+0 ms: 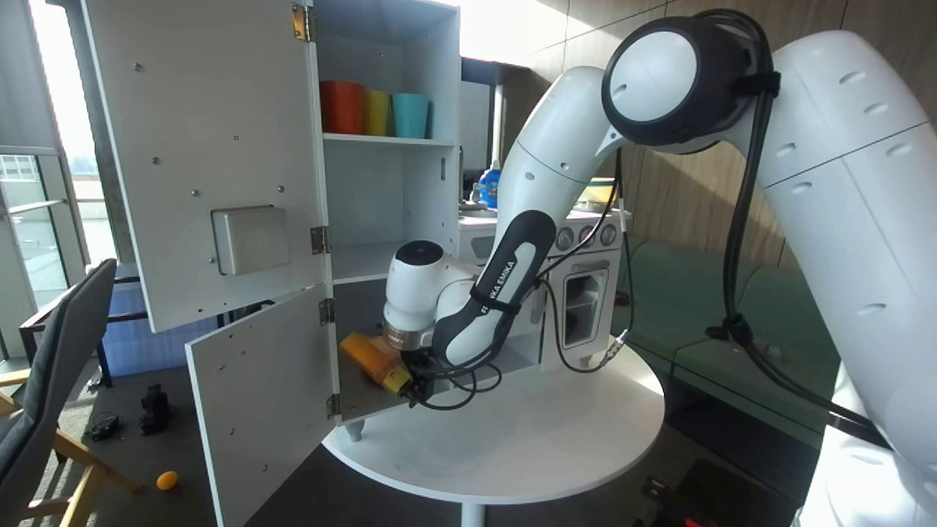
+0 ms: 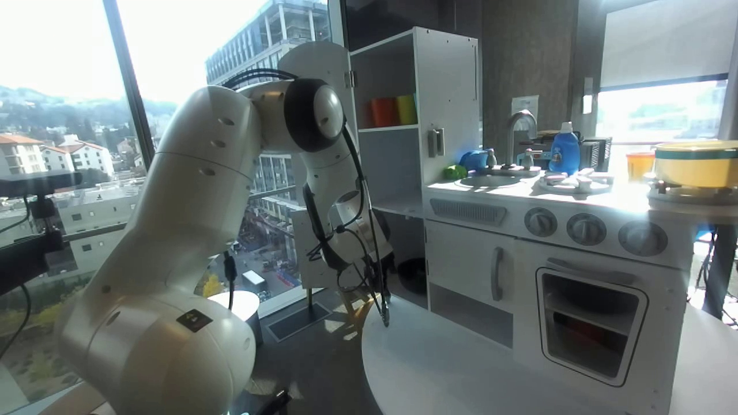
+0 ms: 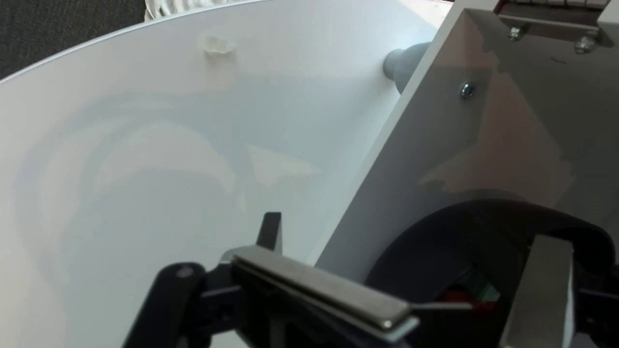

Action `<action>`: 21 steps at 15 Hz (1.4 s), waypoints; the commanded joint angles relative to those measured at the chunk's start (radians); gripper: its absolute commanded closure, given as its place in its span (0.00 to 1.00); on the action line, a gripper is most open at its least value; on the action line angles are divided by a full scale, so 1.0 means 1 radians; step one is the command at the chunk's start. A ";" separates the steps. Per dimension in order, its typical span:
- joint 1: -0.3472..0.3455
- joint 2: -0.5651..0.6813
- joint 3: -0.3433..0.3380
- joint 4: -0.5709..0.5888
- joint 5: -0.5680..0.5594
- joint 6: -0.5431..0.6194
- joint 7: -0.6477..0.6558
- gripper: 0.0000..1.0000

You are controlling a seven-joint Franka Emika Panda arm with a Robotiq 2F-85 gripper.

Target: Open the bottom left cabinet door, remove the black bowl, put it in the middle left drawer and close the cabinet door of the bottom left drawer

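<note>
Rim point(image 3: 483, 203) is where I'd pinch that round black bowl point(image 3: 449, 241), likely light, stiff plastic; the metal-padded black pincer point(image 3: 464, 290) gapes empty.

Black bowl point(image 2: 413, 275) (one), three knobs point(image 2: 586, 229), three shelved cups point(image 1: 377, 113)

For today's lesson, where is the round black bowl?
In an exterior view, the bowl sits in the tall white cabinet's bottom compartment, left of the white grey-handled door.
</note>
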 commanded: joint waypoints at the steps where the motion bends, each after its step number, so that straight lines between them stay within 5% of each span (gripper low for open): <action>1: -0.023 -0.027 -0.004 -0.012 0.013 0.065 0.032 0.00; 6: -0.048 -0.028 -0.015 -0.010 0.009 0.120 0.052 0.00; 19: 0.040 0.029 -0.077 0.076 -0.012 -0.049 0.072 0.00; 20: 0.044 0.032 -0.076 0.080 -0.012 -0.058 0.068 0.25; 21: 0.049 0.036 -0.079 0.084 -0.015 -0.064 0.067 0.28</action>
